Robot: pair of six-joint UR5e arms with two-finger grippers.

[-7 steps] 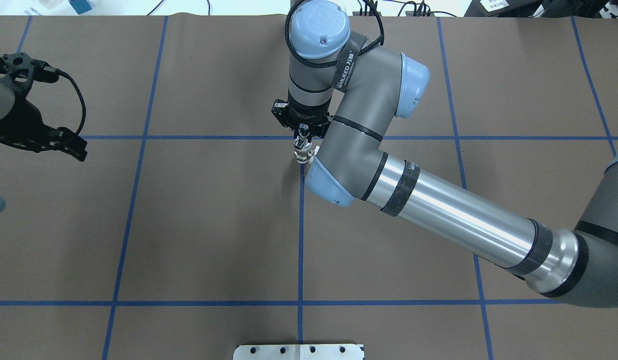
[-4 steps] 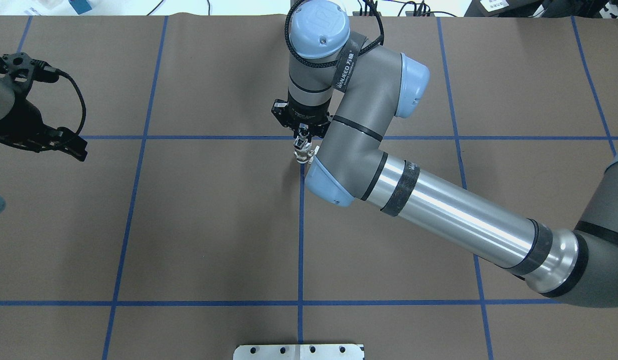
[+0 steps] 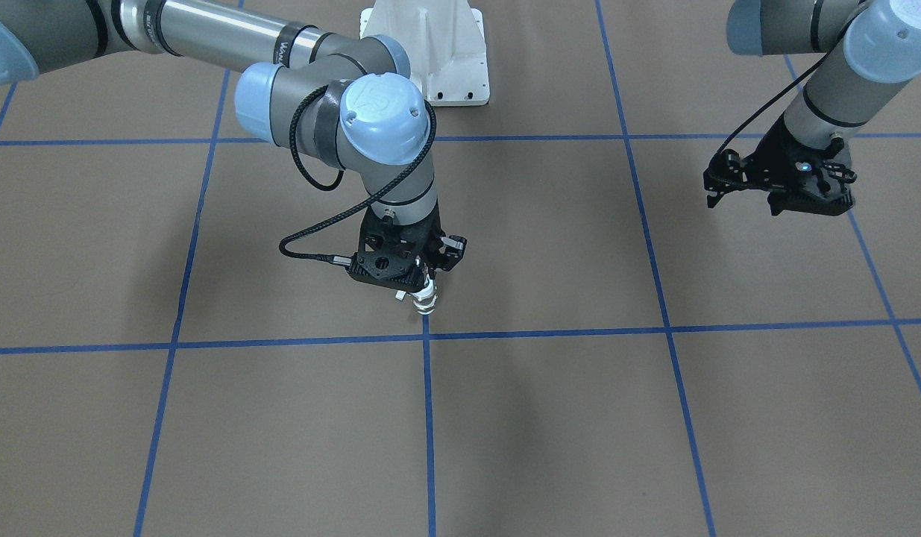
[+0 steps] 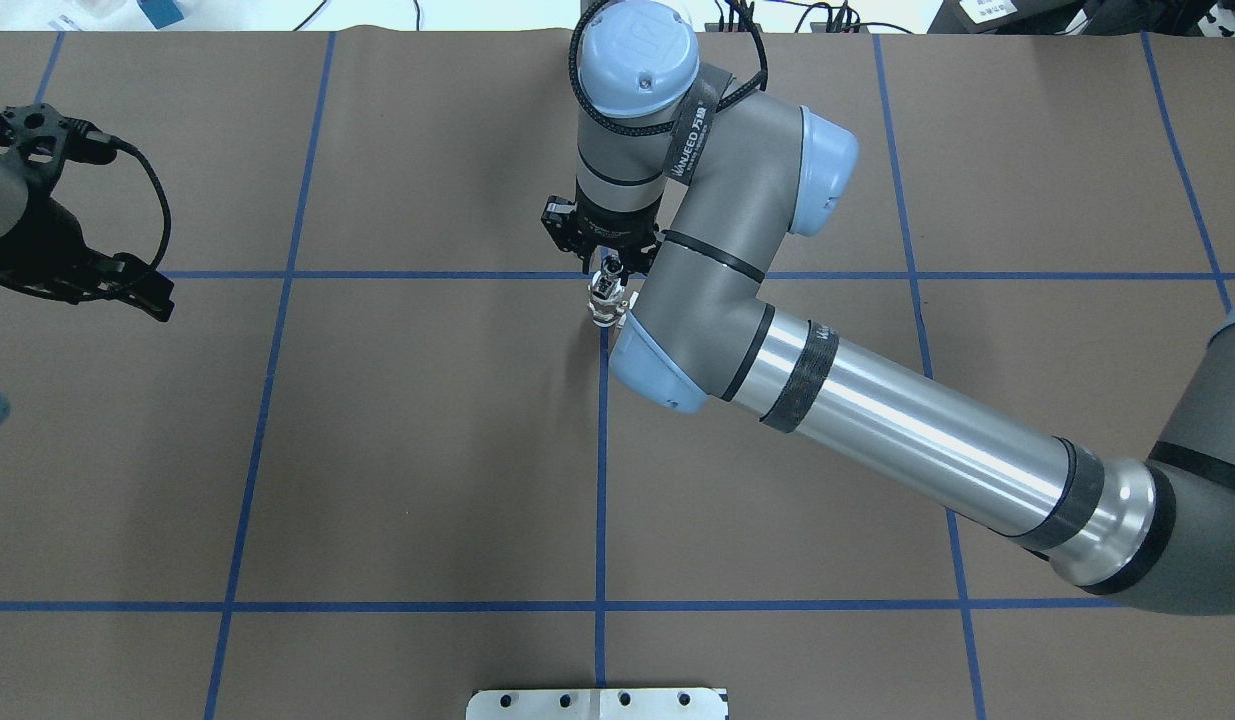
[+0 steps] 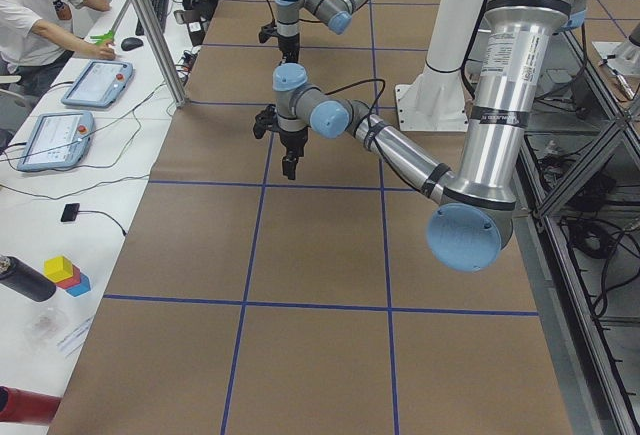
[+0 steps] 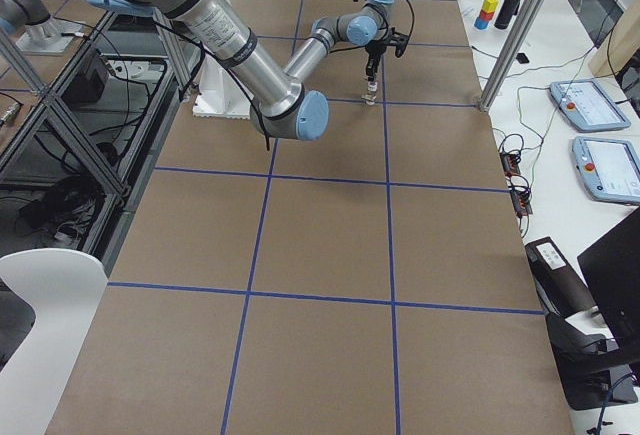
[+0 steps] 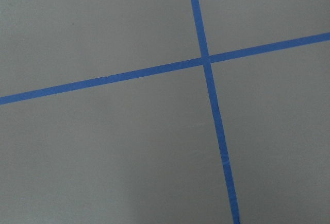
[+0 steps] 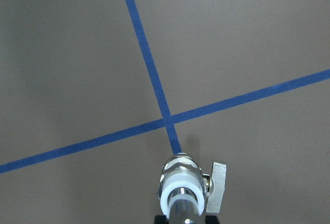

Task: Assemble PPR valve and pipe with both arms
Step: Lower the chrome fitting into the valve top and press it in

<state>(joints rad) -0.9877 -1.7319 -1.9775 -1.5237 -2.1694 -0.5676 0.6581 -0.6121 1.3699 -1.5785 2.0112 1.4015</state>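
Note:
The PPR valve [image 3: 426, 302] stands upright on the brown table at a blue tape crossing. It also shows in the overhead view [image 4: 606, 308]. In the right wrist view I see its white ringed top [image 8: 180, 188] and side lever from above. The chrome pipe [image 8: 181, 211] sticks up out of its open end. My right gripper [image 3: 423, 282] hangs straight above the pair, jaws slightly parted around the pipe's top [image 4: 607, 272]. My left gripper [image 3: 751, 200] is open and empty, far off at the table's left side [image 4: 147, 290].
The white pedestal base [image 3: 430, 52] stands at the robot's edge of the table. Blue tape lines grid the brown surface [image 7: 206, 59]. Beyond the far edge, a person sits at a desk with tablets [image 5: 95, 85].
My right gripper has opened a little, and the chrome pipe top now shows below it. The valve stays put. The left arm has not moved.

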